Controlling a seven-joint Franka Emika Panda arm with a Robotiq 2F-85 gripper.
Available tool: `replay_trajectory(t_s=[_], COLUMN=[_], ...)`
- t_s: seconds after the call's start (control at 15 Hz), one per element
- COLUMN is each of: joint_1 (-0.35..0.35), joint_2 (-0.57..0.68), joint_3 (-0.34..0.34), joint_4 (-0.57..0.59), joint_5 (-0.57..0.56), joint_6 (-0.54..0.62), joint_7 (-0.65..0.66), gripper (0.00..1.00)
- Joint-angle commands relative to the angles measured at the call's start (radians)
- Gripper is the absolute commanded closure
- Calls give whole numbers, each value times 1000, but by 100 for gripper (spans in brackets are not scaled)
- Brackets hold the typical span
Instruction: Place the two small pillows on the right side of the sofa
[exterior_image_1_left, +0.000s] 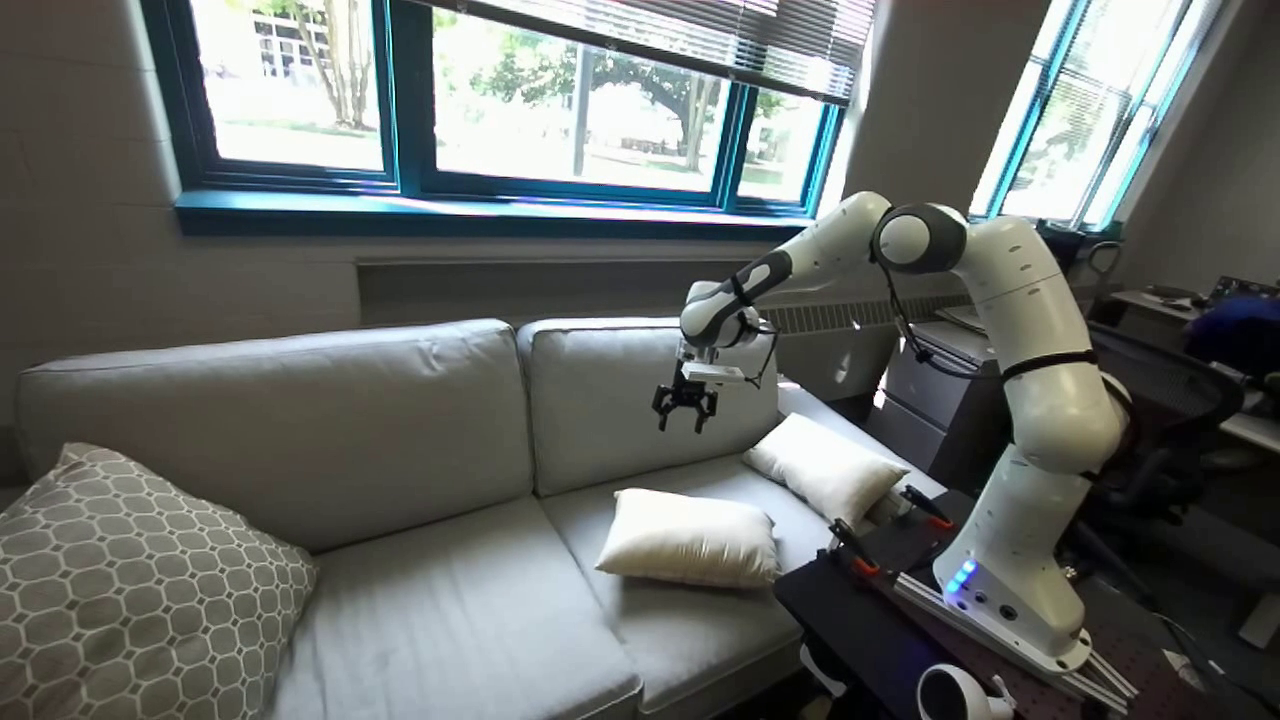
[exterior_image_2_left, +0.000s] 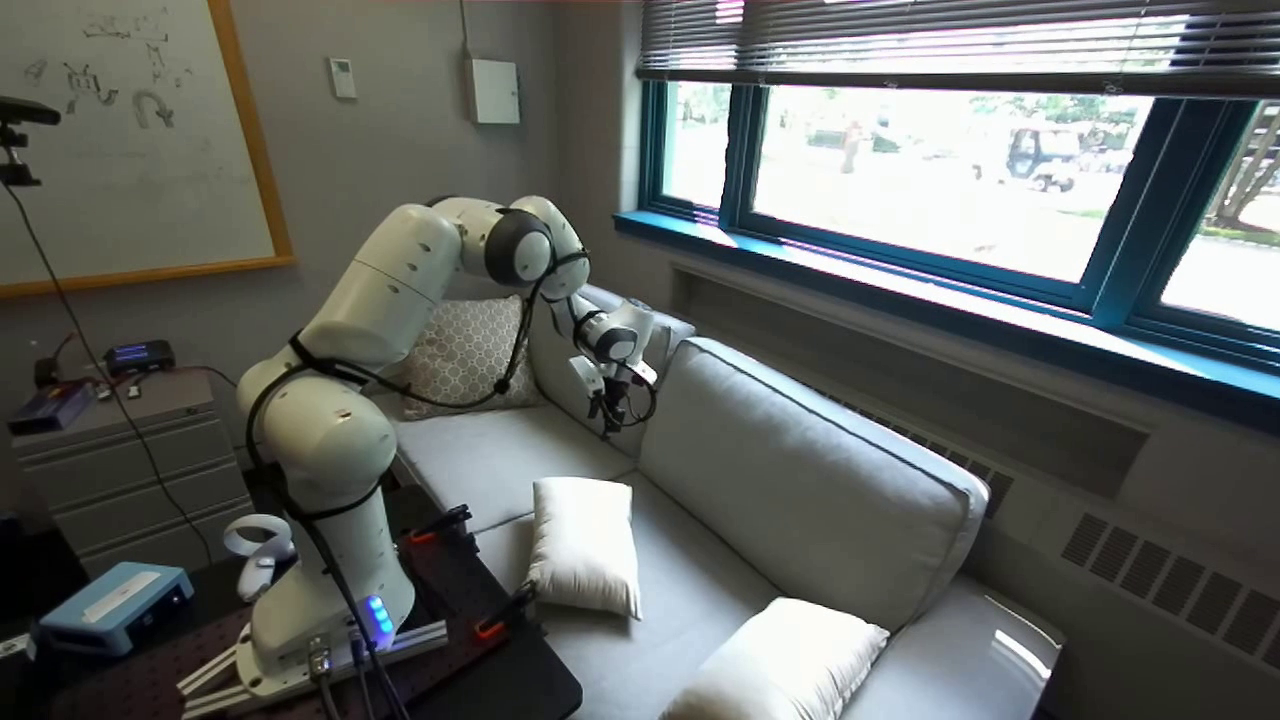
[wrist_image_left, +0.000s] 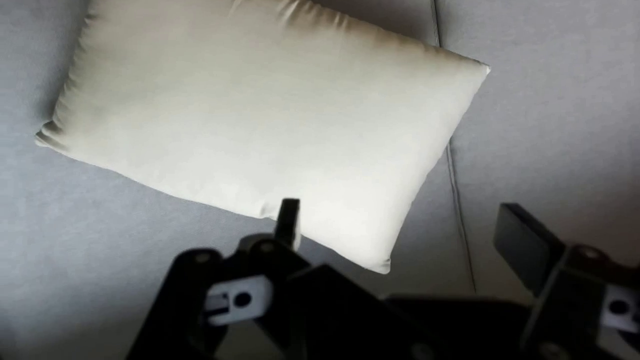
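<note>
Two small cream-white pillows rest on the right side of the light grey sofa, seen in both exterior views. One pillow lies flat on the right seat cushion; the other pillow leans by the padded arm at that end. In an exterior view they appear as a flat pillow and a partly cut-off pillow. My gripper hangs open before the back cushion, above the seat and apart from both. In the wrist view a pillow spreads out below the open gripper, nothing held between the fingers.
A larger patterned cushion stands at the left end of the sofa. The big back cushion rises behind the seat. The robot's dark table, with clamps on its edge, adjoins the sofa front.
</note>
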Motion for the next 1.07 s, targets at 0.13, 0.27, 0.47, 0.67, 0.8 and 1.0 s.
replay_trajectory(t_s=[0.13,0.27,0.47,0.67,0.8,1.0], joint_1=[7,18,48,94,145,167], joint_2=[73,156,297,421,498,485], joint_3=[-20,3,55,90,93,83], joint_4=[70,151,312,450,546,501], joint_5=[-14,-26,-48,-70,-93,-95], joint_6=[51,45,-52,-180,-293,-310], joint_7=[2,-41,-112,-154,-152,-124], gripper=[0,0,0,0,0,0])
